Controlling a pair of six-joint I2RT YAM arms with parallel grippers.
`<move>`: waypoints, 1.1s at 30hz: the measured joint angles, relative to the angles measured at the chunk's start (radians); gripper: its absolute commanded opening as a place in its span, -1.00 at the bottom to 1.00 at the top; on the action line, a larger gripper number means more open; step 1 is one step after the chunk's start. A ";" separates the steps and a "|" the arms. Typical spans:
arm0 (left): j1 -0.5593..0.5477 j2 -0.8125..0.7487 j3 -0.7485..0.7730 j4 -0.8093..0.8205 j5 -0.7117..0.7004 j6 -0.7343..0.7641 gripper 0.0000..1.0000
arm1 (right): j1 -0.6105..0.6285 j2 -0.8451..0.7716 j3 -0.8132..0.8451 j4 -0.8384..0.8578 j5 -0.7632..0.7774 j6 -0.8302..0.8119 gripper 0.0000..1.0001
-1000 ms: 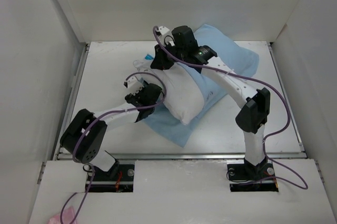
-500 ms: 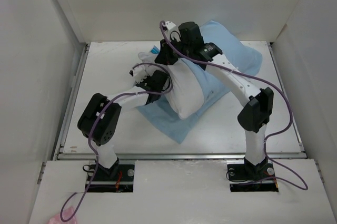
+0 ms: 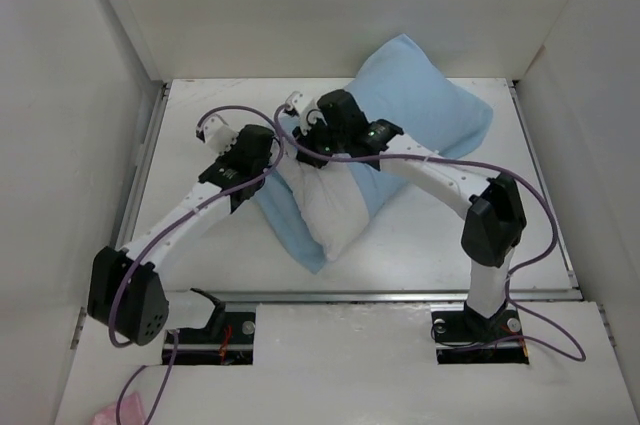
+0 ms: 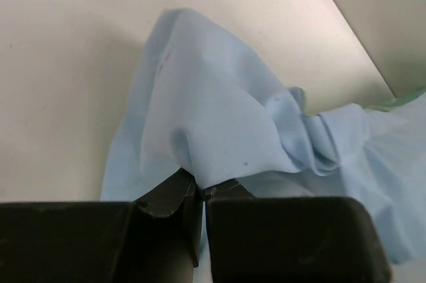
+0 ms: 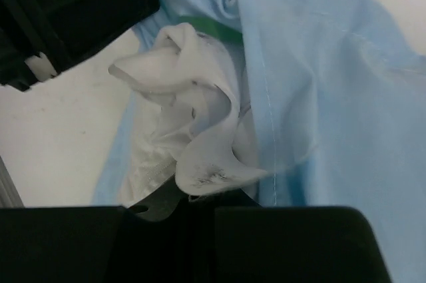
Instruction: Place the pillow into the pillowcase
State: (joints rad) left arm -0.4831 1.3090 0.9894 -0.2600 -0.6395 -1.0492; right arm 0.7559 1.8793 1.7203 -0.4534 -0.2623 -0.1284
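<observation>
You're clamping the left tool (image 4: 201, 188) on an edge of the thin light-blue fabric pillowcase (image 4: 219, 110) and the right tool (image 5: 193, 198) on a corner of the plump white stuffed pillow (image 3: 335, 215), which is lying on the desk (image 3: 190, 135) looking about half sleeved, its near end sticking out bare.

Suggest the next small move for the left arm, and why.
Probably pull the left gripper toward the near edge, drawing the pillowcase over the pillow: it is shut on the blue cloth, the right gripper pinches the pillow, and the pillow's white near end lies uncovered.
</observation>
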 measured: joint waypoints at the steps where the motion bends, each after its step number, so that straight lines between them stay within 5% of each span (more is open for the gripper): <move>1: 0.006 -0.026 -0.002 -0.004 0.021 0.015 -1.00 | 0.020 0.009 -0.013 0.006 0.024 -0.016 -1.00; 10: 0.069 -0.017 0.008 -0.076 0.085 0.078 -1.00 | 0.084 0.006 -0.115 0.149 0.101 -0.142 -1.00; 19: 0.079 -0.129 -0.007 -0.079 0.152 0.117 -1.00 | 0.091 0.306 0.217 0.091 0.248 -0.061 -1.00; 27: 0.080 -0.181 -0.013 -0.104 0.175 0.160 -1.00 | 0.130 0.393 0.336 0.044 0.492 0.029 -1.00; 33: 0.082 -0.190 -0.021 -0.077 0.244 0.206 -1.00 | 0.134 0.447 0.419 0.037 0.532 0.143 -0.94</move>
State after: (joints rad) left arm -0.4007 1.1187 0.9688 -0.3370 -0.3958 -0.8433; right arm 0.8894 2.3268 2.1395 -0.4164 0.2699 0.0151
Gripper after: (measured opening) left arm 0.010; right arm 0.094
